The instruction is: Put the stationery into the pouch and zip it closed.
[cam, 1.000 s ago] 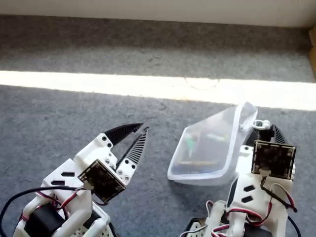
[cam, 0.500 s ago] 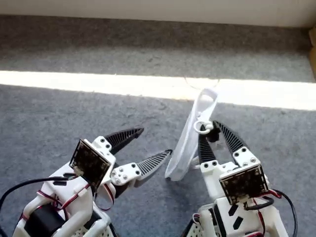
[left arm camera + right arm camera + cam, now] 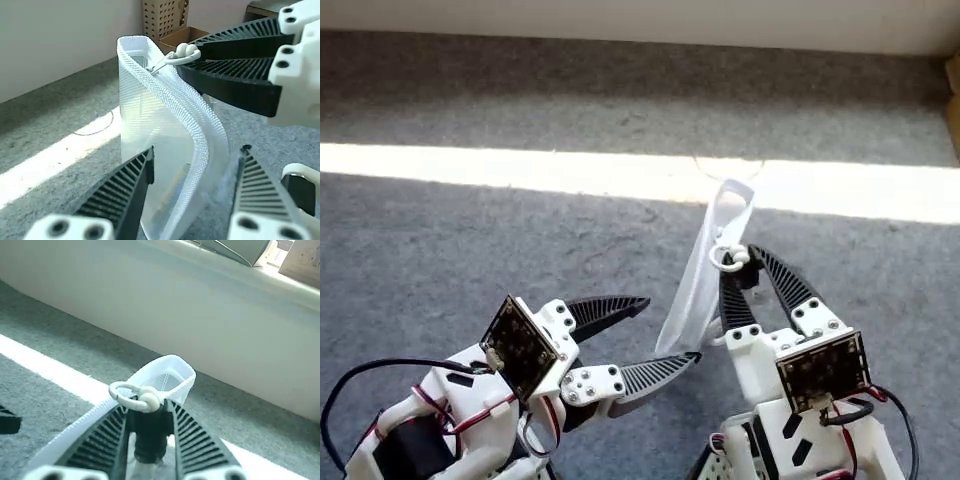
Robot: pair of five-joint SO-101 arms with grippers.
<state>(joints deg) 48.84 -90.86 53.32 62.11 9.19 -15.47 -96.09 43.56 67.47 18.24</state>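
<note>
1. A translucent white mesh pouch hangs in the air above the grey carpeted surface. Its upper end leans toward a bright sunlit band that crosses the carpet.
2. The right gripper pinches the pouch's zip pull between its black ribbed fingertips. The white ring-shaped zip pull lies right at those tips.
3. In the right wrist view the ring sits on top of the converging fingers. The pouch's top end rises just behind it.
4. The left gripper has its jaws spread wide. In the left wrist view the lower half of the pouch sits between its two fingers. I cannot tell whether either finger touches the mesh.
5. Faint yellowish shapes show low inside the pouch. They are too blurred to name.
6. A brown cardboard box stands in the background by the wall.
7. A pale box rests on a ledge, and the marks on it are too small to read.
</note>
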